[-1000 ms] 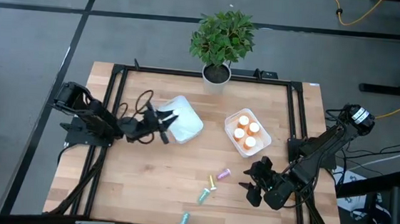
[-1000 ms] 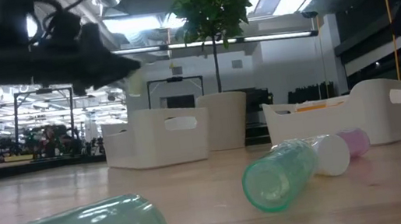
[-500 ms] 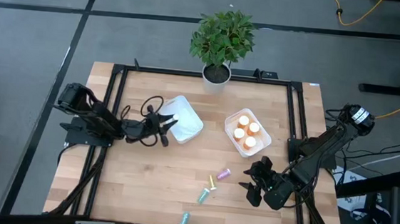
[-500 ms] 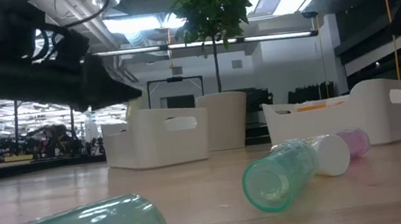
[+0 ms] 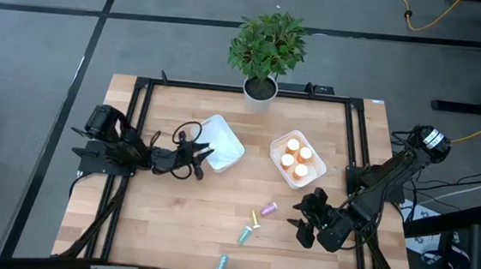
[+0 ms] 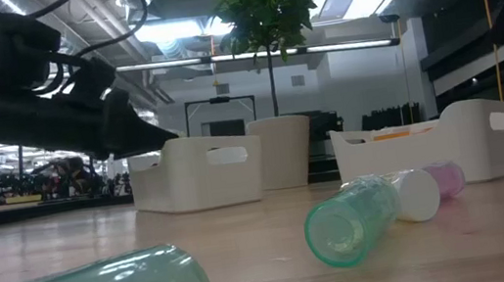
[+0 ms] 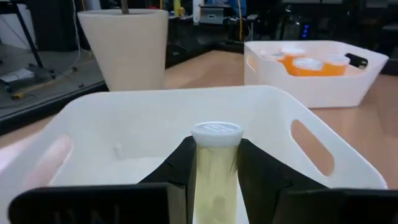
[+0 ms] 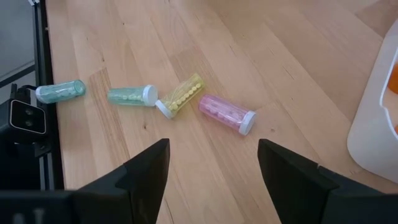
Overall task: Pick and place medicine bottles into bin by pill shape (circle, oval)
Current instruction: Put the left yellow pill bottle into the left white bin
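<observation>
My left gripper (image 5: 199,154) is shut on a pale yellow-green, white-capped bottle (image 7: 216,171) at the near-left rim of the left white bin (image 5: 223,142), which shows no bottles. My right gripper (image 5: 306,219) hangs open and empty near the table's right edge. Four bottles lie on their sides on the table: purple (image 5: 267,208), yellow-green (image 5: 256,215), teal (image 5: 246,234) and a second teal (image 5: 222,264). In the right wrist view they are purple (image 8: 227,113), yellow-green (image 8: 180,96), teal (image 8: 130,95) and teal (image 8: 60,91). The right bin (image 5: 279,143) holds several orange bottles (image 5: 295,158). My left gripper pinches the bottle's body (image 7: 214,186) between its two fingers (image 7: 181,171), one on each side, below the white cap (image 7: 216,132). The fingers come about level from the table's left. The bottle stands upright, cap up, clear of the table.
A potted plant (image 5: 267,51) stands at the table's far edge, between the bins. A black frame (image 5: 138,126) runs around the table. Bare wood lies between the two arms, in front of the bins.
My left gripper, still shut on the bottle, has come down at the left bin's near-left rim.
</observation>
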You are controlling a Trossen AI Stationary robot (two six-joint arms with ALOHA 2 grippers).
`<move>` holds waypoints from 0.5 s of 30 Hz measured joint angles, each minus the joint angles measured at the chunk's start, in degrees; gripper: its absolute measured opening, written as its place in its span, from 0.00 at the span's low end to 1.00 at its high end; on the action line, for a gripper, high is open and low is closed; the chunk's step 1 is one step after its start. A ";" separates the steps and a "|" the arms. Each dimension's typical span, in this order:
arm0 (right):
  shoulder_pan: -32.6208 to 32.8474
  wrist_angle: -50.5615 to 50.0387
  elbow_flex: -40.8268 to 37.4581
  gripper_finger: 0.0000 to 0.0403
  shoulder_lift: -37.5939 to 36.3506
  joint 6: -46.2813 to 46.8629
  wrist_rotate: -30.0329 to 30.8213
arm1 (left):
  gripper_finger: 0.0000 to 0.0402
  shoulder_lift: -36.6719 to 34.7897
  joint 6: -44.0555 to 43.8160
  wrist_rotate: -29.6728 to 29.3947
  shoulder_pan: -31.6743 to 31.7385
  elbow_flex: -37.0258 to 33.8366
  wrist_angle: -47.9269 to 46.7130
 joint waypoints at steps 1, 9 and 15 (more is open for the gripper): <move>0.00 0.00 0.00 0.61 0.02 0.00 0.00 | 0.20 0.01 -0.06 -0.06 -0.21 0.00 -0.06; 0.00 0.00 0.00 0.61 0.02 0.01 0.00 | 0.20 -0.14 -0.10 -0.23 -2.17 0.00 -0.41; 0.00 0.02 0.00 0.61 0.02 0.02 0.00 | 0.20 -0.16 -0.01 -0.24 -3.53 0.00 -2.55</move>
